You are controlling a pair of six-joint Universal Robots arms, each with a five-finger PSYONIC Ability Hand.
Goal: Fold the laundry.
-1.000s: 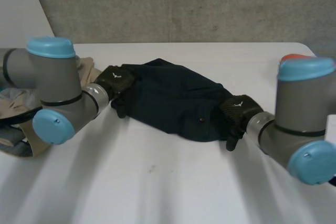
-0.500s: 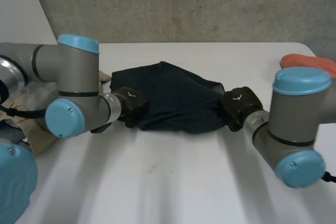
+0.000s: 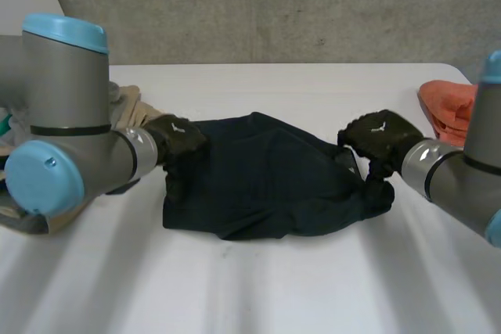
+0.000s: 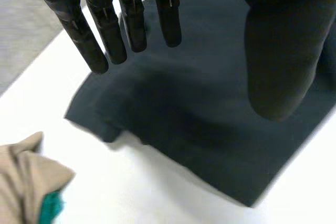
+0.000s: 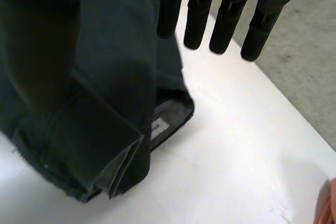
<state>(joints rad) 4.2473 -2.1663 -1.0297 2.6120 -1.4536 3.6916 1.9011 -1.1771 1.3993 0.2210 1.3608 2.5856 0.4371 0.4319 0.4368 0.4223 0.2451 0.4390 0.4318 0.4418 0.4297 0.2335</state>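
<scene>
A: On the table (image 3: 274, 287), the dark garment (image 3: 266, 181) is lying half-folded. Our left hand (image 3: 178, 140) and right hand (image 3: 380, 137) are poised at its ends, straight-fingered, gripping nothing.
B: We're likely needing fresh edge grips next.

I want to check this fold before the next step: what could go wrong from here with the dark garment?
1. The dark navy fabric garment lies bunched, its layers uneven beside the right robot hand; folding now may press creases in.
2. The left robot hand and the right one are open-fingered at its ends; a low withdrawal might drag the cloth.
3. The beige crumpled cloth lies close to the garment's corner and could get caught.
</scene>
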